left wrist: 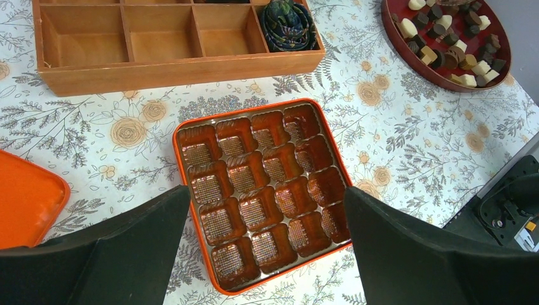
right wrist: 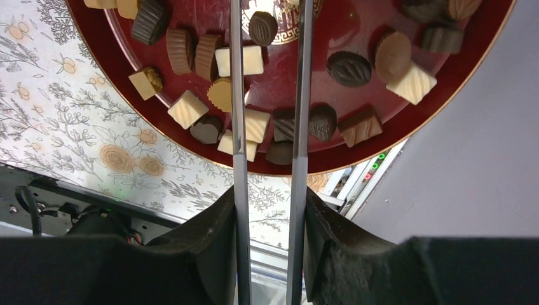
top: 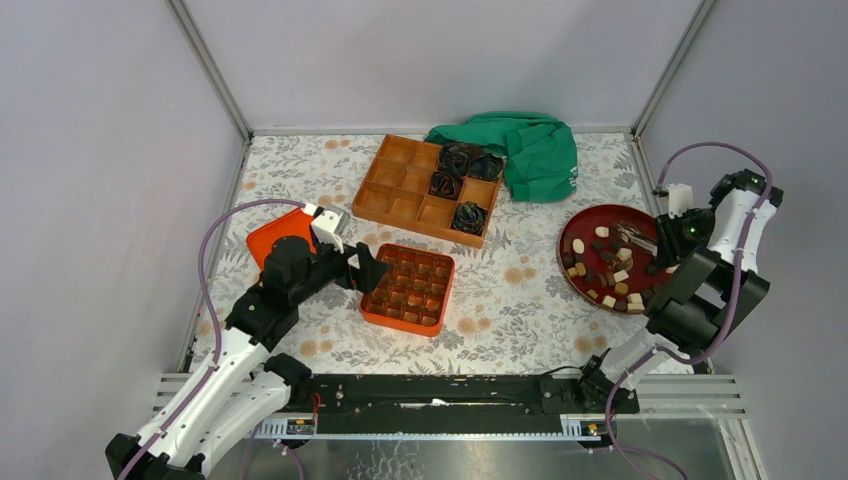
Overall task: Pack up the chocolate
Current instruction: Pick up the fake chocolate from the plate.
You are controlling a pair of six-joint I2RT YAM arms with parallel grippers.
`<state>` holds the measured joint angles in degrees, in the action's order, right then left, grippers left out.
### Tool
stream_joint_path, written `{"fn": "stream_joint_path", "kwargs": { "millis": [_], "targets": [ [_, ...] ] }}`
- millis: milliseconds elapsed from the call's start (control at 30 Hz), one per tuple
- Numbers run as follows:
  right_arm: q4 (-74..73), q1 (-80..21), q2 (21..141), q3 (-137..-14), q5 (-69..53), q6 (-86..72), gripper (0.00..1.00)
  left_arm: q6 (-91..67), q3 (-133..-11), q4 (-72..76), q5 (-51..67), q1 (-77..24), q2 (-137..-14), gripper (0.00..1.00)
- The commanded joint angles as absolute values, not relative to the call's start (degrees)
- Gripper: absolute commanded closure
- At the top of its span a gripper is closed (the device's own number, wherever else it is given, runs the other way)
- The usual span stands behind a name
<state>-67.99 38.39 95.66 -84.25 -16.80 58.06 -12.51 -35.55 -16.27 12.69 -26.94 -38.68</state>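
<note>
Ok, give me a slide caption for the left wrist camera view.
Open left end effector poised above the empty orange tray, wooden box and plate of chocolates beyond.

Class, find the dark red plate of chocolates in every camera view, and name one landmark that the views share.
Top external: the red plate lies at the right, at mid-height.
Left wrist: the red plate sits in the top right corner, cut off by the edge.
Right wrist: the red plate fills the upper part, behind the tweezers.
Shared landmark: the floral tablecloth under it.
</note>
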Motion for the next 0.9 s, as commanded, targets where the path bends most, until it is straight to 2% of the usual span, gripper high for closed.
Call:
{"fn": "stream_joint_path", "kwargs": {
  "millis": [0,867],
  "targets": [
    [-66.5,35.2,96.1,-86.1,-14.5,59.6,0.59,-12.2,-35.5,-13.2,13.0,-26.6,-38.7,0.01],
    [-63.7,29.0,100.7,-88.9,-5.4,59.9,0.57,-12.0,-35.6,-13.2,12.7,-26.5,-39.5,0.01]
  ]
}}
